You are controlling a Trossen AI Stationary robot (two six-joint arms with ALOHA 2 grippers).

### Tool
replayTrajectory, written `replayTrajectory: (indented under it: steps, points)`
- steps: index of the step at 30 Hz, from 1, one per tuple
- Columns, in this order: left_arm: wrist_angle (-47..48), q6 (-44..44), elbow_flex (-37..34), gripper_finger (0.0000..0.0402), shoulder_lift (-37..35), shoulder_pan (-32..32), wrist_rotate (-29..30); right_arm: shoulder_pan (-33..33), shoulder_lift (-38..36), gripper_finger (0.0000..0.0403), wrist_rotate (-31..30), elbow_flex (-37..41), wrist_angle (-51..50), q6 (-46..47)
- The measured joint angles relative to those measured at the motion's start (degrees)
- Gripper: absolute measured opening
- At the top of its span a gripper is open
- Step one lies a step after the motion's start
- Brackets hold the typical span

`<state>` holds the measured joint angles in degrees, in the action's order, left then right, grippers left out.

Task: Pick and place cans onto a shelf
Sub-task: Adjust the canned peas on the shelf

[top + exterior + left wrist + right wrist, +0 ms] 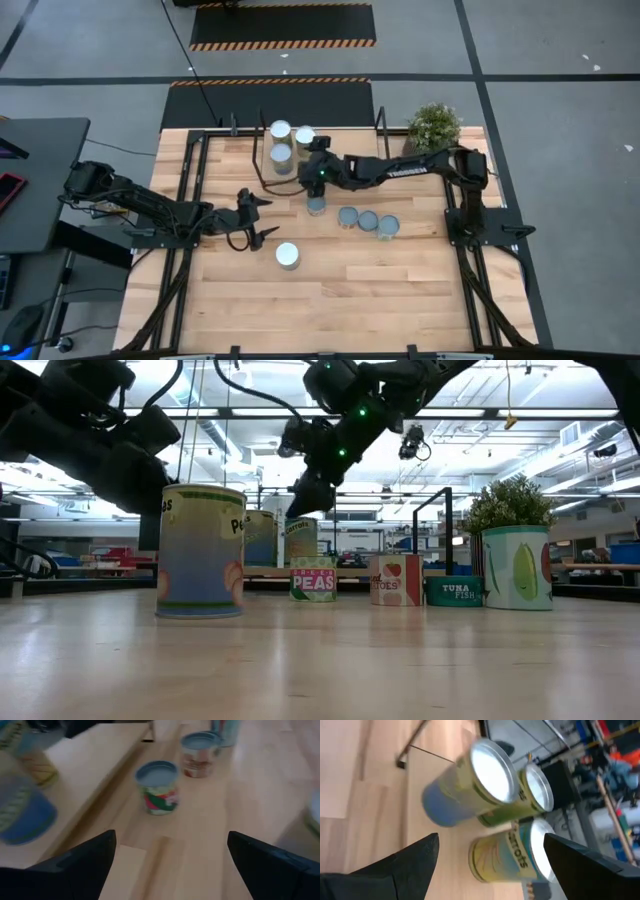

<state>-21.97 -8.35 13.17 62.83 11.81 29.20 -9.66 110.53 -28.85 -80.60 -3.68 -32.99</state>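
Seen from above, the bench (350, 290) lies bare across most of its 6 o'clock half, giving wide passage. A lone can (288, 256) stands near centre, just at 4 o'clock of the open left pincer (258, 217). At 12 o'clock three tall cans (282, 158) crowd the shelf (225, 160); the open right pincer (313, 155) hangs beside them. A row of short cans (360, 219) blocks the 3 o'clock side, and a plant (434, 124) fills the 1 o'clock corner.

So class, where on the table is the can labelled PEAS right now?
In the high view the PEAS can stands near the table's middle, just in front of the shelf, left of three other cans, with the right gripper above it.
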Motion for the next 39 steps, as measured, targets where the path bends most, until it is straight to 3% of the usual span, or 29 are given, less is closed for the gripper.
replayTrajectory:
  steps: [3, 10, 14, 39]
  points:
    - [0.1, -0.01, 0.0, 0.0389, 0.0, 0.0, -2.41, 0.49, 1.82, 0.0367, 0.22, 0.0, 5.08, -2.02]
    - [1.07, -0.01, 0.02, 0.0389, 0.0, -0.02, -2.48, 1.39, 8.41, 0.0367, -3.46, 0.13, 14.39, -7.79]
    - [1.32, -0.01, 0.02, 0.0389, 0.0, -0.02, -2.47, 0.91, 9.25, 0.0367, -2.67, -0.05, 17.23, -8.35]
    - [0.88, 0.13, 0.02, 0.0389, 0.0, -0.02, -2.31, -3.82, 9.59, 0.0367, 4.51, 0.09, 22.05, -15.73]
